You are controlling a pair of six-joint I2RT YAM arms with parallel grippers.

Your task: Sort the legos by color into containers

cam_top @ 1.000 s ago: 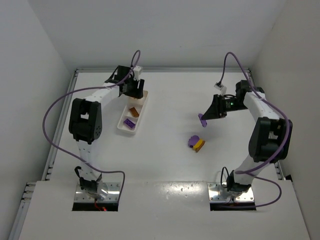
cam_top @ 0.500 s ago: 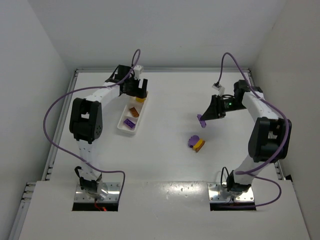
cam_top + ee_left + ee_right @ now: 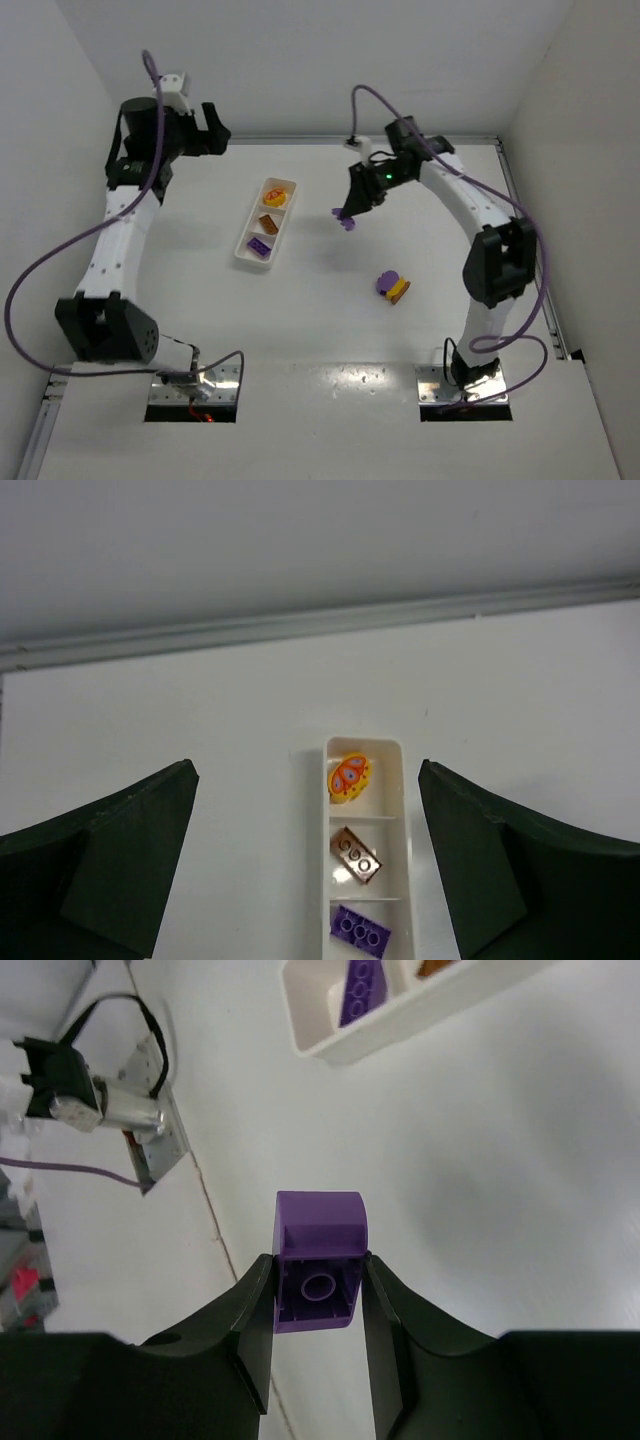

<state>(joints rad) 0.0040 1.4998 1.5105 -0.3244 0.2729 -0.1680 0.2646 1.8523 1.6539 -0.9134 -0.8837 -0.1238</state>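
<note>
From above, your right end effector (image 3: 352,208) hangs off the right side of the white tray (image 3: 243,254), apart from it, pinching a purple lego (image 3: 346,221). The tray's far compartment holds a yellow piece (image 3: 272,193), the middle a brown brick (image 3: 268,222) and the near one a purple brick (image 3: 259,246). Aim for that near end. Farther right of the tray, a loose purple block (image 3: 386,282) touches a yellow-brown block (image 3: 400,291) on the worktop (image 3: 320,330).

In the left wrist view, the left end effector (image 3: 310,860) stands wide and empty, high above the tray (image 3: 364,743). Keep it up there, so the right arm has the tray to itself.

In the right wrist view, the fingers (image 3: 255,1300) clamp the purple lego (image 3: 318,1250) by its lower half. The tray's purple end (image 3: 330,1040) lies ahead. The hold looks shallow, so I'd move slowly. Centre over that compartment, come down inside its low walls, then let go. A high drop could bounce out or into the brown section.
</note>
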